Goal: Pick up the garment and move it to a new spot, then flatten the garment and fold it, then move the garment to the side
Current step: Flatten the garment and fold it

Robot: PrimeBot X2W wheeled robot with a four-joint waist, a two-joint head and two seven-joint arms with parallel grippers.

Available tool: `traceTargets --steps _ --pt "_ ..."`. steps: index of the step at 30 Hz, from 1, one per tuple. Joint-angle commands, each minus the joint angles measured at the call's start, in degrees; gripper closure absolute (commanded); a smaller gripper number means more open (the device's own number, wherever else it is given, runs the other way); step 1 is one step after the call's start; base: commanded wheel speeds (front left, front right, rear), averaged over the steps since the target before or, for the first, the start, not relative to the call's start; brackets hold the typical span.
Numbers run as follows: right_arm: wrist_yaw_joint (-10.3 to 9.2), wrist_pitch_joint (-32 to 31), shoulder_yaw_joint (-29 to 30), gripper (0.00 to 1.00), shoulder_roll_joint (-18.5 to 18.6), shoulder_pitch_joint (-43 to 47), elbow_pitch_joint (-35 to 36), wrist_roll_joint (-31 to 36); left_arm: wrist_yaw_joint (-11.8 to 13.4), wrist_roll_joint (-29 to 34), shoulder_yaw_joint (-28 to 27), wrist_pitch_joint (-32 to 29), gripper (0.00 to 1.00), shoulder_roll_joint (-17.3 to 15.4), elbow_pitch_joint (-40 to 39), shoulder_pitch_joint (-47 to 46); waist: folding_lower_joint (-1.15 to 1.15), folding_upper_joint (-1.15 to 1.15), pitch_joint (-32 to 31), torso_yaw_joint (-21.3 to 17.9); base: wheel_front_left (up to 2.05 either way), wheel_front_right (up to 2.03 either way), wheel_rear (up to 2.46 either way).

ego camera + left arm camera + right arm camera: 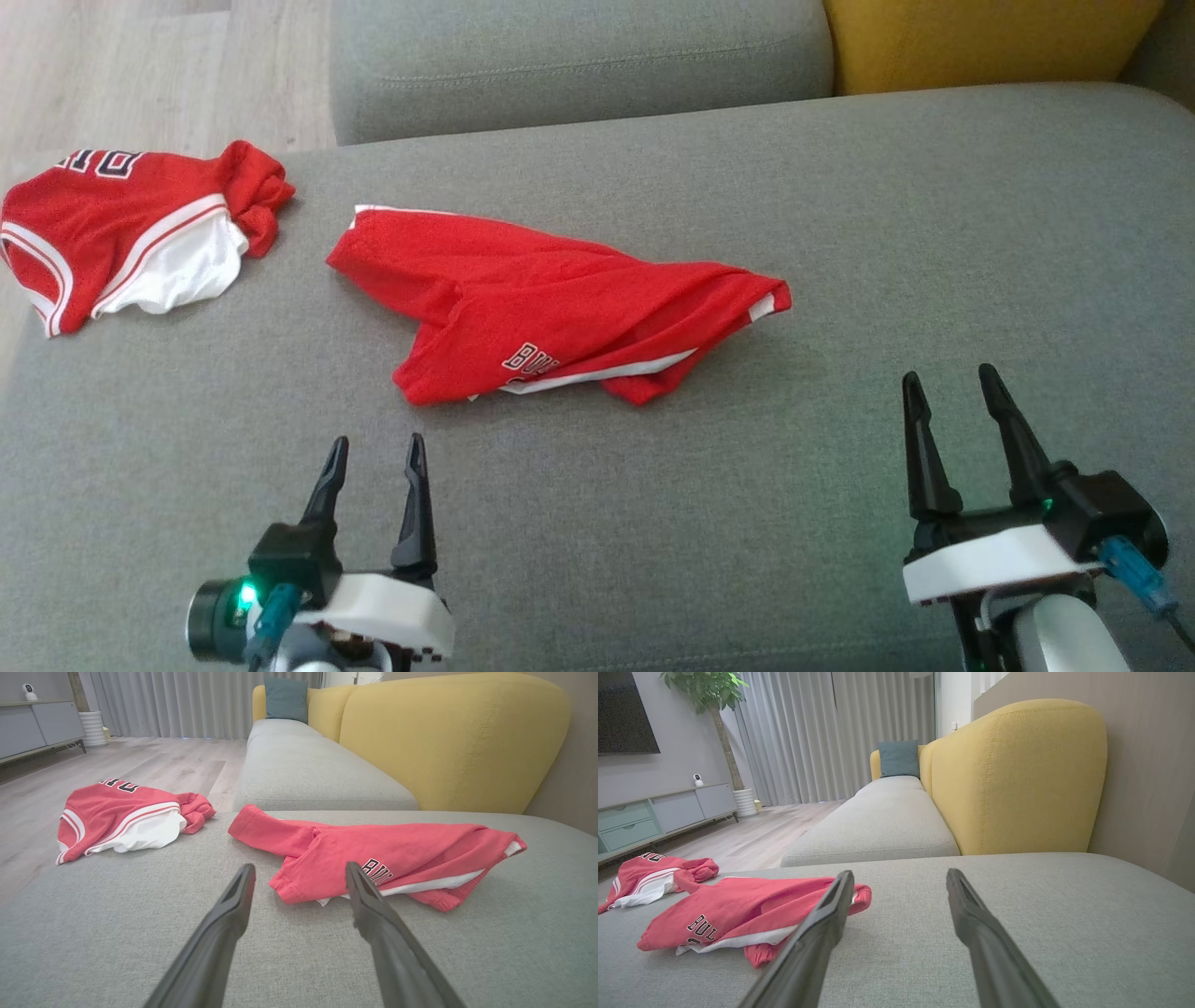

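Observation:
A crumpled red garment (551,308) with white trim and black lettering lies in the middle of the grey sofa seat (840,233). The left wrist view has the garment (373,854) just past my fingertips, and in the right wrist view the garment (738,910) lies to the left. My left gripper (376,453) hovers open a short way in front of its near edge, holding nothing. Well off to the garment's right, my right gripper (950,385) is open and holds nothing.
A second red and white garment (121,233) lies bunched at the seat's far left edge, beside the wooden floor (140,75). Another grey seat cushion (579,65) and a yellow sofa back (990,42) stand behind. Bare seat stretches to the right.

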State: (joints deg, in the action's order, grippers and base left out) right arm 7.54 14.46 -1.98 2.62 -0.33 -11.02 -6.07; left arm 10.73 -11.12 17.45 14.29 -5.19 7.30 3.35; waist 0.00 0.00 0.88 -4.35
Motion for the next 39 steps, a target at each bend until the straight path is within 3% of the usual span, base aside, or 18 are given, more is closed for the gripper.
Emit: traceTargets --steps 1,9,21,34,35,36,37,39 --pt "-0.05 0.5 -1.5 0.00 0.3 -1.1 1.7 -0.4 -0.2 0.7 -2.6 0.7 0.00 0.1 -1.6 -1.4 0.00 0.00 0.1 0.0 0.00 0.00 0.00" --pt "-0.05 0.5 -1.2 0.00 0.3 -1.7 2.3 -0.3 -2.3 2.5 -2.0 0.7 0.00 0.8 0.8 -3.8 0.00 0.00 2.4 0.1 0.00 0.00 0.00" --pt "-0.05 0.5 -3.0 0.00 0.3 -6.1 3.1 -0.4 -5.6 7.2 2.0 0.7 0.00 1.0 11.7 -17.8 0.00 0.00 11.1 -2.8 0.00 0.00 0.00" --pt "-0.05 0.5 -3.5 0.00 0.3 -9.4 3.8 -1.5 -5.5 9.7 3.0 0.7 0.00 0.0 24.2 -29.3 0.00 0.00 17.7 -5.3 0.00 0.00 0.00" --pt "-0.05 0.5 -3.5 0.00 0.3 -9.5 3.7 -1.6 -5.3 9.8 3.0 0.7 0.19 -0.1 24.7 -29.8 0.00 0.00 17.7 -5.3 0.00 0.00 0.00" --pt "-0.05 0.5 -3.5 0.00 0.3 -9.5 3.7 -1.7 -5.2 9.9 3.0 0.7 0.64 -0.2 25.2 -30.2 0.00 0.00 17.7 -5.3 0.00 0.00 0.00" --pt "-0.05 0.5 -3.5 0.00 0.3 -9.6 3.7 -1.8 -5.1 9.8 2.9 0.7 0.98 -0.2 25.5 -30.5 0.00 0.00 17.7 -5.4 0.00 0.00 0.00" --pt "-0.05 0.5 -3.5 0.00 0.3 -9.7 3.6 -2.0 -4.8 9.8 2.8 0.7 1.00 -0.4 25.4 -31.0 0.00 0.00 17.6 -5.3 0.00 0.00 0.00"
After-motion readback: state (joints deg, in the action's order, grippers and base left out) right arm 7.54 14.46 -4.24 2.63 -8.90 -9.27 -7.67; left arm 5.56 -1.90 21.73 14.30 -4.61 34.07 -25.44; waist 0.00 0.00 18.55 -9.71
